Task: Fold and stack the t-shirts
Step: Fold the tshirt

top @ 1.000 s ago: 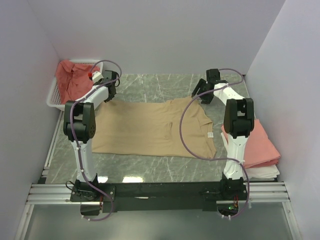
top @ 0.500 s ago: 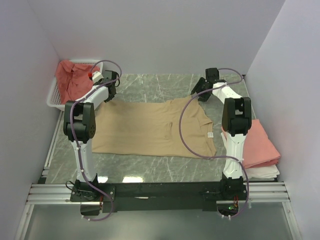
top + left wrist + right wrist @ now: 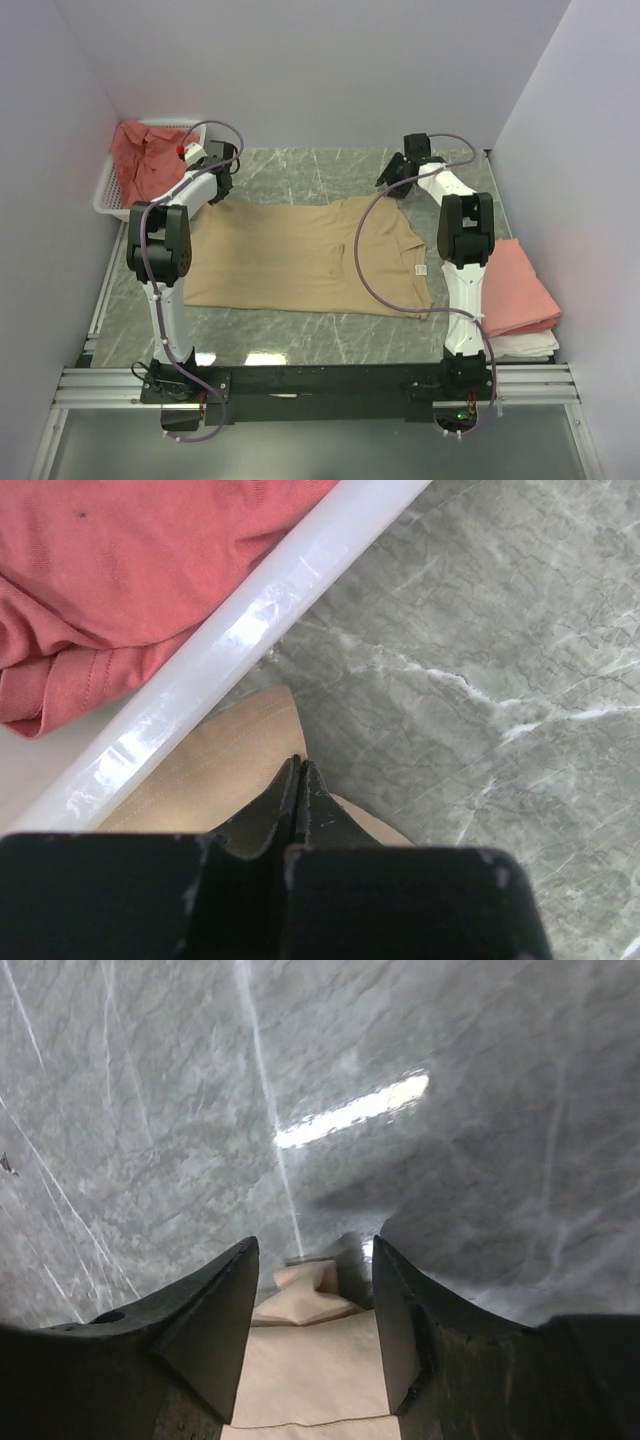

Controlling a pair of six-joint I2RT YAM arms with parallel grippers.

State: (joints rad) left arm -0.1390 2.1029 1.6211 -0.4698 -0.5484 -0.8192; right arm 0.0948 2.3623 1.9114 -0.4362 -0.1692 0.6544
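Observation:
A tan t-shirt (image 3: 300, 255) lies spread flat on the marble table. My left gripper (image 3: 222, 190) is at its far left corner, jaws shut on that tan corner (image 3: 235, 755), next to the basket. The closed fingertips (image 3: 300, 770) show in the left wrist view. My right gripper (image 3: 393, 183) is open over the shirt's far right sleeve. The sleeve tip (image 3: 310, 1300) lies between the two spread fingers (image 3: 225, 1310), not pinched. A folded pink t-shirt (image 3: 515, 290) sits on a white one at the right edge.
A white basket (image 3: 108, 190) holding red shirts (image 3: 140, 160) stands at the far left; its rim (image 3: 270, 630) is just beyond my left fingers. Walls close in the table on the left, back and right.
My right gripper has moved left and slightly farther back, over the sleeve tip. The left arm and the shirt have not moved.

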